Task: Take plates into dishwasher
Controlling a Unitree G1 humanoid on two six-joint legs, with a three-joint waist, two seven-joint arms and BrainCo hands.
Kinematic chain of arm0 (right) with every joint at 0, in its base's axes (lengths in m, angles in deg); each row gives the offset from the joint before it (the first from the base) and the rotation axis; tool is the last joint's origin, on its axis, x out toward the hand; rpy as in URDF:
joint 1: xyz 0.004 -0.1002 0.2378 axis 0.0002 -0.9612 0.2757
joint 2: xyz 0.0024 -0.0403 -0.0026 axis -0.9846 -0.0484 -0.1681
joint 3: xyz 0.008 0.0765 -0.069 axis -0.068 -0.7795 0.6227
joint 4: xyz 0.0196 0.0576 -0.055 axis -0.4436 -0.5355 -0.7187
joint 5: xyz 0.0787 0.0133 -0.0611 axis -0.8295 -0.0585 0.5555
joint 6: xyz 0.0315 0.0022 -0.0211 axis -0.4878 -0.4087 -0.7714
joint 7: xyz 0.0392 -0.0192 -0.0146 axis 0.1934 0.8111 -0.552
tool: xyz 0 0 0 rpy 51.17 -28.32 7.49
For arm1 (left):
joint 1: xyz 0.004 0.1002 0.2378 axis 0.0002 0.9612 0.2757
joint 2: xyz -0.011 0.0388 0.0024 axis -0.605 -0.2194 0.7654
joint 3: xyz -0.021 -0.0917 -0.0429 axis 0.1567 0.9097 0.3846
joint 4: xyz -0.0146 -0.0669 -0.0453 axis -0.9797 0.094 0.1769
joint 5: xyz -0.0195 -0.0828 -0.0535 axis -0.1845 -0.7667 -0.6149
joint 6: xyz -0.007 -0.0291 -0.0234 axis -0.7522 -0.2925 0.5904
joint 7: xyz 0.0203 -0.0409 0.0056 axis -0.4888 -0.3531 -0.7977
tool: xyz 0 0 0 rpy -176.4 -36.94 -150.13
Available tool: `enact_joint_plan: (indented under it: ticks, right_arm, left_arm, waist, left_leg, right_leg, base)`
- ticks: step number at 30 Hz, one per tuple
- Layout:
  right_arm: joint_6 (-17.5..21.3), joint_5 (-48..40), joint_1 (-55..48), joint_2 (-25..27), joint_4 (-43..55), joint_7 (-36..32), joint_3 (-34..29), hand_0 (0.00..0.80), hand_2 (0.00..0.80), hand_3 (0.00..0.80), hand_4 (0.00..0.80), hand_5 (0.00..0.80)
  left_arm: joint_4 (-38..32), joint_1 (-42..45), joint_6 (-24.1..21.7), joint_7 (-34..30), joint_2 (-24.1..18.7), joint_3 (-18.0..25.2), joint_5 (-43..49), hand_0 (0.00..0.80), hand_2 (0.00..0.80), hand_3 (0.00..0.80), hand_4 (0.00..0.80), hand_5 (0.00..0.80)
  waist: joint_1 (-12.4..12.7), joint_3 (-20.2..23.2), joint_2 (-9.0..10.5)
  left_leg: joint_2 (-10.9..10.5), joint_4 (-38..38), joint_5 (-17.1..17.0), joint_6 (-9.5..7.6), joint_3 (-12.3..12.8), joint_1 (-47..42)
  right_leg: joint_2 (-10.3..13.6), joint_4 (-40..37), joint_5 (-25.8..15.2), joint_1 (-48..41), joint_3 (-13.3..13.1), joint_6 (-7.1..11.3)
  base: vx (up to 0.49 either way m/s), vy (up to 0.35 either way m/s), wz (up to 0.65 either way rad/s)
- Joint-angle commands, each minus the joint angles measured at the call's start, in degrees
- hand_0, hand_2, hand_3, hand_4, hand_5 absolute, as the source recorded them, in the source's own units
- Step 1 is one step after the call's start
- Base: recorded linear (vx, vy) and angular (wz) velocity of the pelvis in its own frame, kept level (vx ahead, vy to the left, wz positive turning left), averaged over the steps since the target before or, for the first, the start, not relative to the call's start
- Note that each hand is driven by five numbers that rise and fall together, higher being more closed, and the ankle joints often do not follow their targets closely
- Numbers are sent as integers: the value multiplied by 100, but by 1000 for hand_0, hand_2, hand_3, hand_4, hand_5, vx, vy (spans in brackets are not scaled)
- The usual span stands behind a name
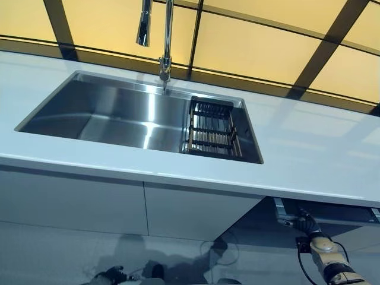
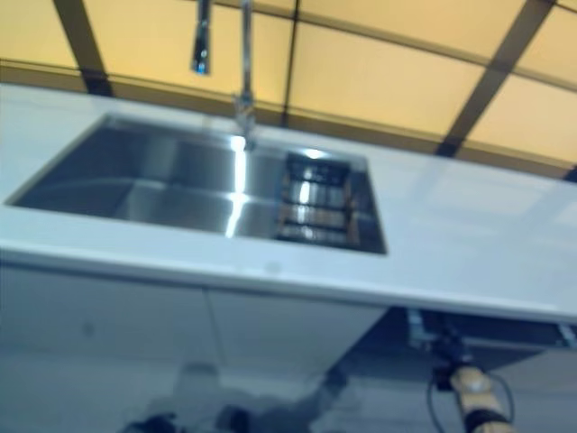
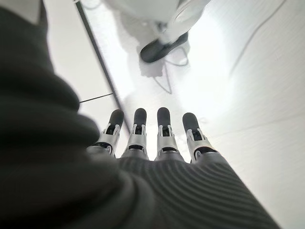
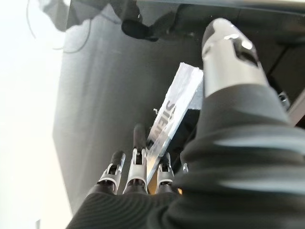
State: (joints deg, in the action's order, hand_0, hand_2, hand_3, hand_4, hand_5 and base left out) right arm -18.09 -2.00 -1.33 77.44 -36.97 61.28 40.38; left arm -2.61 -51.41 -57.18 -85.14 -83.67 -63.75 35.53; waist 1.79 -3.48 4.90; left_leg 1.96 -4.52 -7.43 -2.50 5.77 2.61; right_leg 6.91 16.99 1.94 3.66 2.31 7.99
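Looking down, I see a steel sink (image 1: 119, 113) in the white counter (image 1: 309, 154), with a dark rack (image 1: 212, 129) at its right end. Any plates are out of my sight. My left hand (image 3: 157, 138) and right hand (image 4: 136, 171) hang low, fingers straight, holding nothing.

Faucet (image 1: 165, 41) top cut off; dishwasher (image 1: 320, 215) interior mostly hidden.

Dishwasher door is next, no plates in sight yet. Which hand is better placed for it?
Right. The right hand has its straight fingers beside the shiny top edge of the dark dishwasher door under the white counter. The left hand hangs open over the pale floor.
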Motion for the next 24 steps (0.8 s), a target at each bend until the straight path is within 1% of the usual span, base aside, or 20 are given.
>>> enact_joint_plan:
  ticks: [1, 3, 4, 5, 6, 8, 9, 12, 13, 14, 15, 17, 18, 21, 23, 24]
  right_arm:
    - [263, -78, -868, -978, 295, -108, 376, 0, 0, 0, 0, 0]
    - [358, -301, -997, -881, 1295, -29, 323, 0, 0, 0, 0, 0]
    - [262, -371, -1079, -815, 1863, -22, 266, 0, 0, 0, 0, 0]
    - [393, -373, -1149, -749, 2242, -5, 207, 0, 0, 0, 0, 0]
    - [428, -390, -1195, -705, 2515, -20, 158, 0, 0, 0, 0, 0]
    - [768, -657, -1327, -614, 3264, 29, 17, 0, 0, 0, 0, 0]
    - [1012, -734, -1389, -570, 3620, 117, -81, 0, 0, 0, 0, 0]
    - [1625, -1008, -1541, -602, 4352, 642, -580, 0, 0, 0, 0, 0]
    - [1853, -1064, -1586, -660, 4426, 970, -756, 0, 0, 0, 0, 0]
    - [2163, -1071, -1608, -719, 4414, 1325, -891, 0, 0, 0, 0, 0]
    - [2353, -1173, -1625, -779, 4378, 1556, -1072, 0, 0, 0, 0, 0]
    - [2661, -1422, -1671, -885, 4277, 2036, -1380, 0, 0, 0, 0, 0]
    - [2759, -1603, -1689, -916, 4183, 2164, -1481, 0, 0, 0, 0, 0]
    - [2831, -2181, -1742, -1033, 3721, 2428, -1813, 0, 0, 0, 0, 0]
    - [2713, -2401, -1752, -1064, 3275, 2342, -1883, 0, 0, 0, 0, 0]
    - [2495, -2402, -1746, -1052, 2931, 2254, -1882, 0, 0, 0, 0, 0]
  left_arm:
    - [-49, -639, -154, 173, 223, 434, -462, 0, 0, 0, 0, 0]
    - [-93, -587, -143, 187, 230, 539, -588, 0, 0, 0, 0, 0]
    - [-125, -556, -138, 188, 227, 589, -637, 0, 0, 0, 0, 0]
    - [-139, -551, -133, 187, 228, 632, -665, 0, 0, 0, 0, 0]
    - [-150, -548, -135, 195, 231, 644, -690, 0, 0, 0, 0, 0]
    - [-205, -519, -177, 227, 243, 678, -753, 0, 0, 0, 0, 0]
    - [-221, -508, -210, 250, 251, 681, -813, 0, 0, 0, 0, 0]
    - [-233, -487, -307, 277, 317, 687, -921, 0, 0, 0, 0, 0]
    - [-226, -475, -323, 274, 348, 695, -933, 0, 0, 0, 0, 0]
    - [-208, -462, -338, 287, 385, 690, -956, 0, 0, 0, 0, 0]
    - [-186, -452, -346, 312, 437, 665, -1004, 0, 0, 0, 0, 0]
    - [-139, -424, -355, 325, 503, 601, -1048, 0, 0, 0, 0, 0]
    - [-112, -427, -348, 330, 521, 567, -1061, 0, 0, 0, 0, 0]
    - [-64, -480, -272, 349, 565, 428, -1120, 0, 0, 0, 0, 0]
    - [-49, -551, -250, 355, 583, 368, -1153, 0, 0, 0, 0, 0]
    - [-56, -609, -214, 357, 589, 337, -1178, 0, 0, 0, 0, 0]
  waist:
    - [-11, -365, -165]
    - [-114, -370, -163]
    - [-182, -377, -159]
    - [-250, -383, -156]
    - [-290, -387, -156]
    - [-384, -410, -151]
    - [-442, -423, -149]
    - [-619, -442, -176]
    - [-674, -445, -196]
    - [-715, -447, -212]
    - [-767, -453, -235]
    - [-841, -462, -275]
    - [-866, -460, -285]
    - [-944, -431, -317]
    - [-956, -415, -332]
    - [-948, -404, -343]
  left_leg:
    - [-62, 131, 467, 0, -550, -122]
    - [14, 161, 440, 71, -488, -77]
    - [57, 167, 421, 113, -453, -50]
    - [89, 178, 400, 148, -422, -17]
    - [115, 185, 385, 173, -410, 4]
    - [190, 195, 337, 243, -396, 40]
    - [226, 199, 312, 272, -384, 55]
    - [318, 179, 231, 353, -342, 96]
    - [348, 186, 212, 378, -318, 118]
    - [374, 189, 200, 397, -301, 125]
    - [403, 195, 192, 415, -284, 127]
    - [447, 213, 181, 453, -267, 119]
    - [458, 217, 177, 464, -257, 112]
    - [486, 198, 162, 510, -248, 57]
    - [482, 194, 162, 533, -248, 39]
    - [477, 186, 163, 548, -248, 28]
  right_leg:
    - [-64, -653, -274, -534, -56, -92]
    - [-124, -744, -151, -535, -50, -184]
    - [-164, -802, -83, -542, -59, -238]
    - [-200, -854, -28, -540, -67, -288]
    - [-225, -897, 16, -544, -63, -324]
    - [-286, -997, 103, -555, -40, -402]
    - [-316, -1037, 125, -556, -44, -431]
    - [-396, -1147, 109, -528, -97, -485]
    - [-419, -1172, 103, -515, -113, -499]
    - [-435, -1186, 98, -505, -128, -509]
    - [-454, -1209, 95, -496, -142, -530]
    - [-476, -1239, 87, -493, -152, -561]
    - [-482, -1256, 77, -497, -163, -570]
    - [-489, -1367, 24, -559, -222, -598]
    - [-479, -1422, -6, -597, -251, -600]
    - [-472, -1441, -16, -613, -253, -597]
  base:
    - [-163, -120, -56]
    - [-186, -117, -52]
    - [-175, -94, -42]
    - [-167, -88, -31]
    - [-170, -103, -18]
    - [-156, -108, -8]
    - [-153, -106, -8]
    - [-141, -73, -16]
    - [-125, -38, -33]
    - [-111, -23, -31]
    - [-96, -11, -25]
    - [-81, -2, -14]
    - [-52, 2, -15]
    - [-27, 7, -12]
    - [-8, 7, -3]
    - [0, 0, 0]
